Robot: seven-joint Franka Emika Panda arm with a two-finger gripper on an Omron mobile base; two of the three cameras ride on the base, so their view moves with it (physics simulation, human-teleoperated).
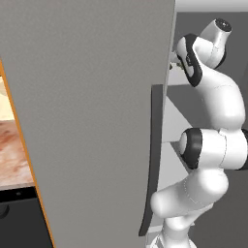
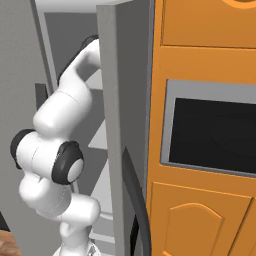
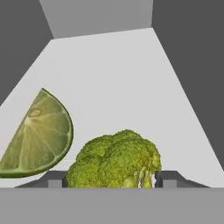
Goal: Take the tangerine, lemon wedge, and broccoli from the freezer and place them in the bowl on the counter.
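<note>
Inside the freezer (image 1: 97, 121), on a pale shelf (image 3: 113, 87), the gripper (image 3: 113, 178) has its two dark fingertips (image 3: 54, 178) set on either side of the broccoli (image 3: 114, 159). The jaws stand apart by the width of the broccoli and sit open around its left and right flanks, not yet clamped on it. The broccoli is a lumpy green head at the near edge of the shelf, right in front of the hand.

Just left of the broccoli lies the lemon wedge (image 3: 39, 135), pale yellow-green, its cut face turned toward the hand and its rind curving along the lower edge. Whether it touches the broccoli cannot be told. The far part of the shelf runs bare to the grey back wall.

From the left base view, the white arm (image 1: 208, 145) rises at the right and bends past the edge of the open grey door into the compartment. From the right base view, the arm (image 2: 55, 150) reaches in at the left, beside orange cabinets (image 2: 200, 125) holding a dark built-in oven (image 2: 215, 132). A strip of marbled counter (image 1: 12, 150) shows at the far left.
</note>
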